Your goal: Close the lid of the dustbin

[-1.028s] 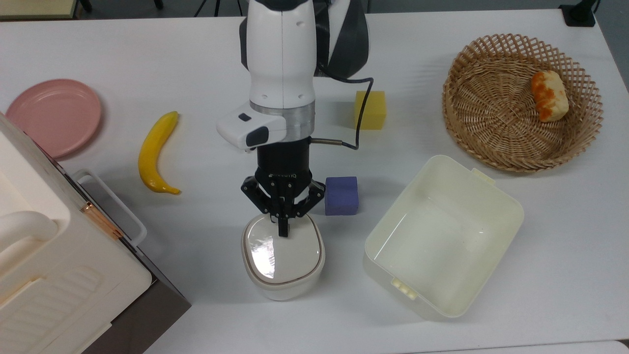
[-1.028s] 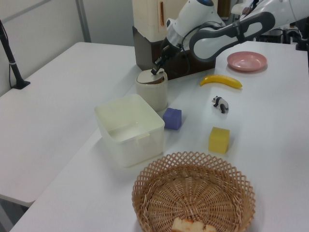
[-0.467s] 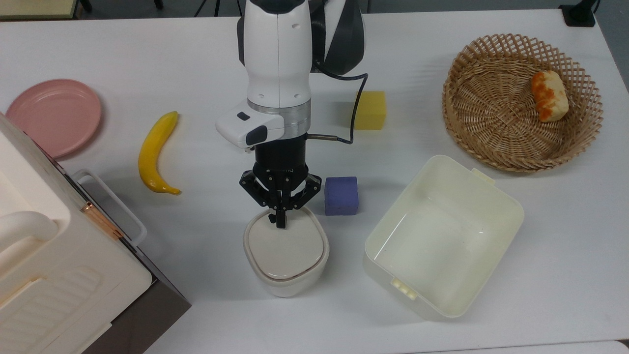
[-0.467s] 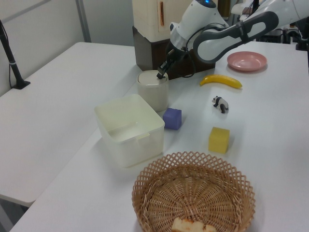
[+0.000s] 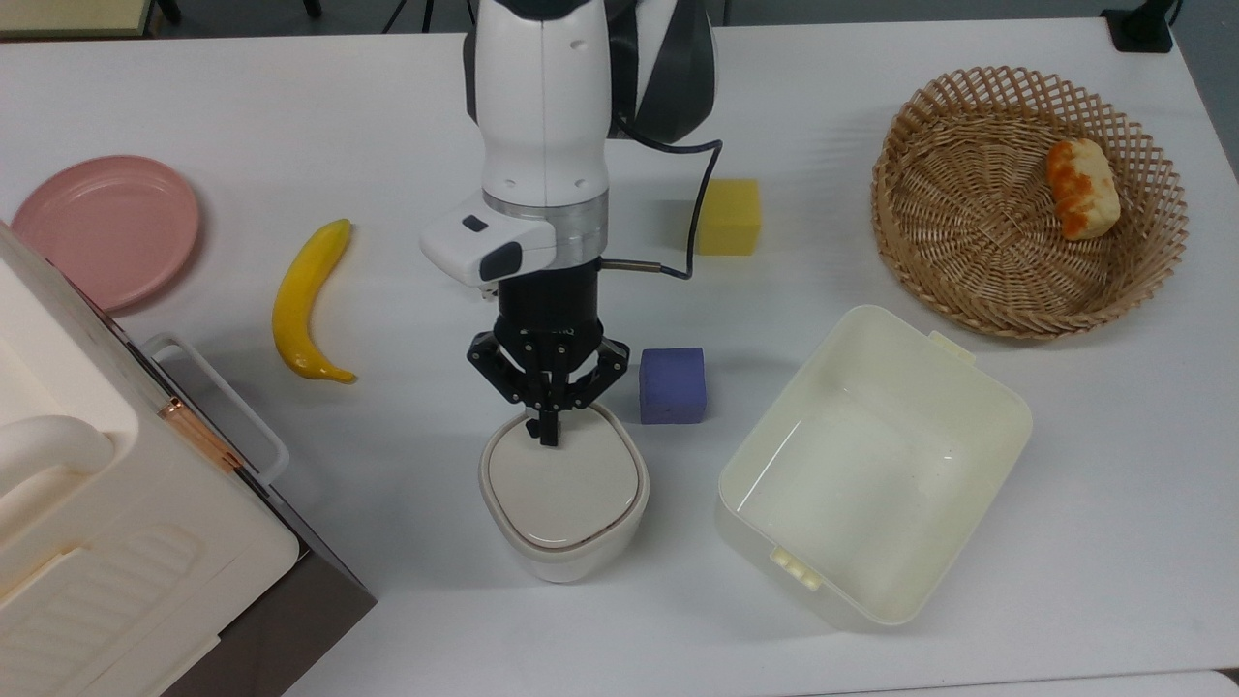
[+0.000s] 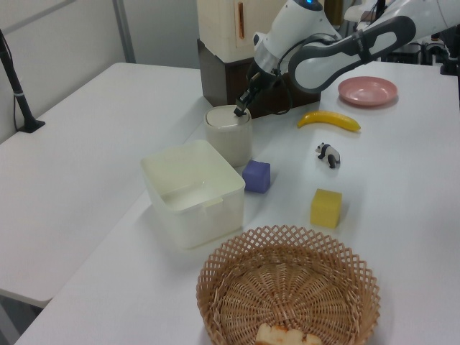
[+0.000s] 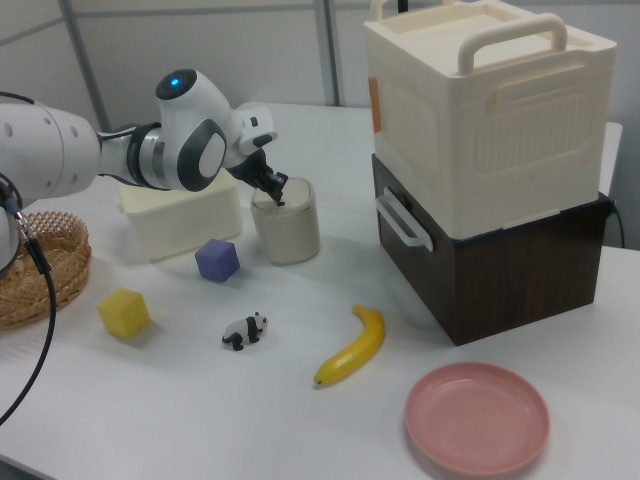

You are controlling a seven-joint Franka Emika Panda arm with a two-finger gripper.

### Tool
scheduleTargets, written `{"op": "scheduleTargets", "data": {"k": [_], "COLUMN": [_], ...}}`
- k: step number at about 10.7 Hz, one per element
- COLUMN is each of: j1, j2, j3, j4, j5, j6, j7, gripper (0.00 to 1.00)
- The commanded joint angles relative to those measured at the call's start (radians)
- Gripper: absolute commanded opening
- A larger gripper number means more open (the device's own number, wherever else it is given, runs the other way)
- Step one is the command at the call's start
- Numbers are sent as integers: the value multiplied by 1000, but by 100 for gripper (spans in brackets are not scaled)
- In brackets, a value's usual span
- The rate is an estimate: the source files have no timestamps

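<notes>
Over the dustbin [image 5: 564, 542] I see my gripper [image 5: 549, 433] pinched together, holding nothing, tips pointing down at the rear edge of the lid [image 5: 564, 482]; contact itself I cannot tell. Lid lies flat in the bin's rim, just below the fingertips in the top view. Bin stands on the white table [image 5: 290, 106], just beside the purple cube [image 5: 672, 385].

bright even light | soft shadows | sharp | no glare
</notes>
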Motion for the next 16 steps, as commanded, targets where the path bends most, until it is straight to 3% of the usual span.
{"op": "scheduleTargets", "data": {"k": [1,5,7,9,10,11,12,16], "j1": [-29,-60,-114,-120,-137,-144,-146,-137], "j2": [-136,-323,-426,-517,-551,-560,-560,-556], "j3": [6,18,62,61,56,55,56,61], "j4": [-64,-72,-96,-108,-108,-108,-108,-150], "j5": [27,17,11,0,-9,-37,-57,-54], "j6": [-128,-571,-716,-892,-952,-997,-1009,-1015], "j7": [-27,-186,-214,-296,-309,-310,-310,-303], "gripper": [0,0,0,9,34,87,100,100]}}
